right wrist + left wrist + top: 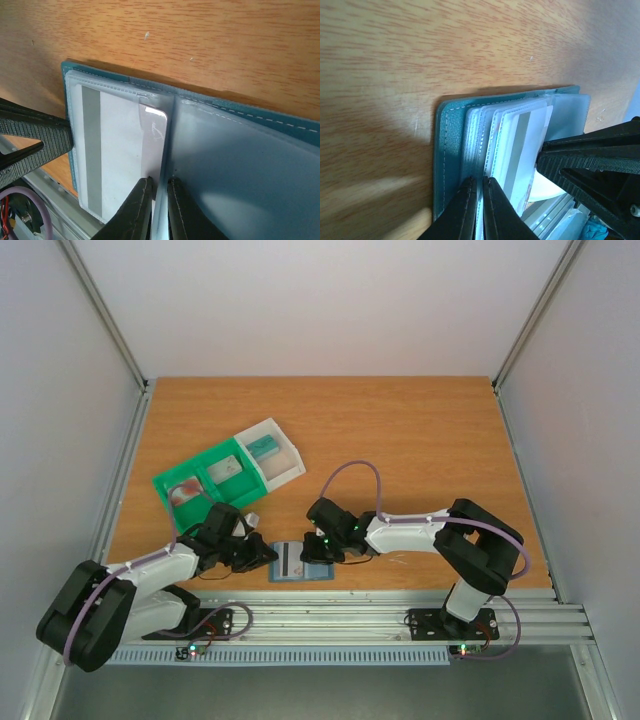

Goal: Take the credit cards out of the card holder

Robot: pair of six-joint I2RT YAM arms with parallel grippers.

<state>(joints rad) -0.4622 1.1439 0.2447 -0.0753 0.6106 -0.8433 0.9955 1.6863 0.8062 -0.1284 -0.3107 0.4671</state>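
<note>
Slate-blue card holder [300,562], one striped card [120,150] showing; left fingers [464,212] pinch one clear sleeve [480,150], right fingers are at the card's exposed edge.

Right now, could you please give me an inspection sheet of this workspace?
Surface: wooden table.
Job's things: card holder lies open at the near edge; a striped credit card sits inside.
Clutter: green-and-clear tray, back left, a teal card inside.
Grippers: left claw pinches one of the card holder's clear leaves, right claw is at the card's exposed edge.
Cables: purple cable loops over the right arm.
Surroundings: white walls, metal frame.
</note>
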